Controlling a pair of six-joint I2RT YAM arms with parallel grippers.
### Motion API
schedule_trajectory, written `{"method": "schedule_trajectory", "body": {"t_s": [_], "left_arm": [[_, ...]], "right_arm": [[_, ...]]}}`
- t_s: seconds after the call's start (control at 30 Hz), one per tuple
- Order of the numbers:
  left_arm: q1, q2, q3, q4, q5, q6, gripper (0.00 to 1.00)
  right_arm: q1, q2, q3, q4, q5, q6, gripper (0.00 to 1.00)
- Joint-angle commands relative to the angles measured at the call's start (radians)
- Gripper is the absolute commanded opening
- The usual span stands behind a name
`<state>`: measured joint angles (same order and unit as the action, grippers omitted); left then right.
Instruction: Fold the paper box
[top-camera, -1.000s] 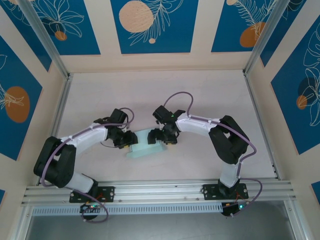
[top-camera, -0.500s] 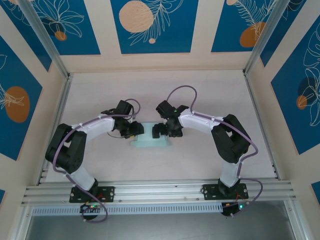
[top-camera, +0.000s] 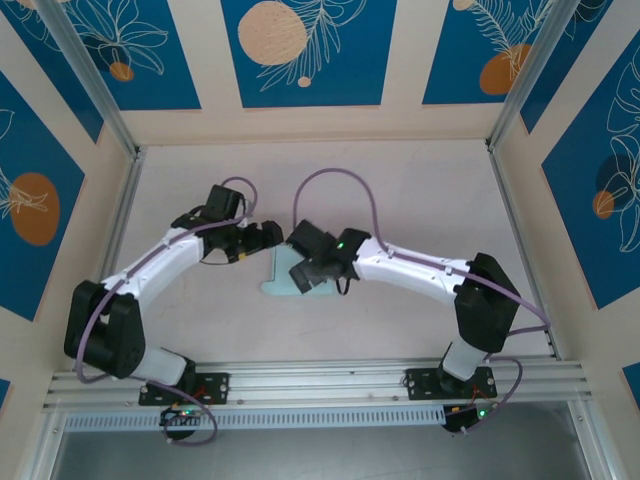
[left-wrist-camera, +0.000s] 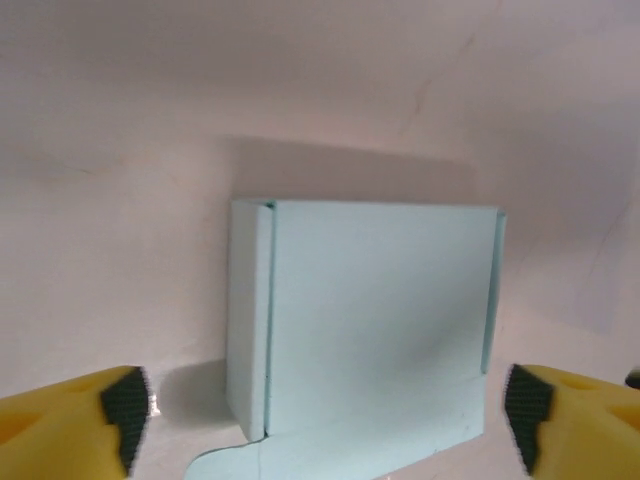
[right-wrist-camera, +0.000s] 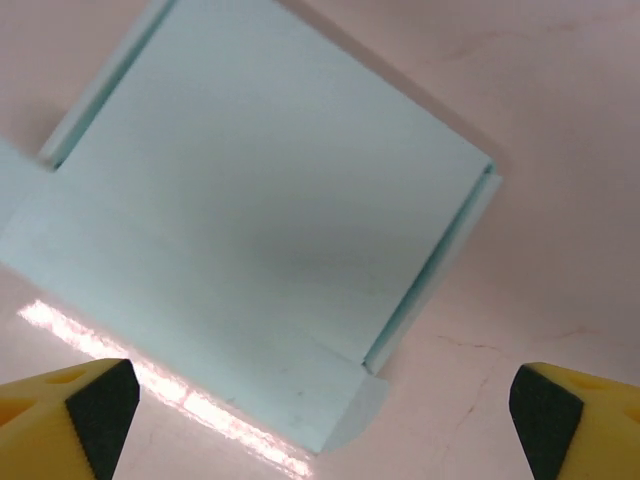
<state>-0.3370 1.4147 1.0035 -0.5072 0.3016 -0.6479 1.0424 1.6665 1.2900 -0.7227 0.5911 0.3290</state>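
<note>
Left claw (left-wrist-camera: 320, 430): spread wide, nothing pinched. Right claw (right-wrist-camera: 320, 410): same, hovering just over paper box (top-camera: 278, 276). Box spot: on table (top-camera: 400, 200), between both arms, under right claw. Feel, at a guess: feather-light thin card, dents easy, maybe slides on smooth top, hard to tell. Best grab: rounded flap (right-wrist-camera: 180, 350) edge, gentle pinch.

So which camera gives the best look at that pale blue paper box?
The left wrist view: the paper box sits centred, both folded side edges plain. In the right wrist view the box is close but cropped at the left. From above, the right arm hides most of it.
</note>
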Motion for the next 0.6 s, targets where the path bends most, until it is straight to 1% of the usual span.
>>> {"method": "schedule_trajectory", "body": {"t_s": [0.0,0.13,0.27,0.37,0.5,0.57], "left_arm": [[0.08,-0.069,-0.064,-0.008,-0.009,-0.052,1.0],[0.19,-0.159,-0.132,0.001,0.01,-0.075,1.0],[0.269,-0.227,-0.176,-0.005,0.022,-0.084,1.0],[0.301,-0.259,-0.206,0.01,0.033,-0.102,1.0],[0.316,-0.273,-0.23,0.032,0.06,-0.119,1.0],[0.319,-0.273,-0.235,0.032,0.067,-0.122,1.0]], "right_arm": [[0.104,0.033,0.003,-0.024,0.234,-0.134,0.99],[0.187,0.092,-0.005,-0.018,0.336,-0.183,1.0],[0.242,0.161,0.001,-0.009,0.391,-0.228,1.0],[0.259,0.209,0.009,-0.003,0.401,-0.241,0.99],[0.254,0.263,0.027,0.01,0.414,-0.254,0.93],[0.249,0.29,0.042,0.02,0.422,-0.263,0.86]]}}
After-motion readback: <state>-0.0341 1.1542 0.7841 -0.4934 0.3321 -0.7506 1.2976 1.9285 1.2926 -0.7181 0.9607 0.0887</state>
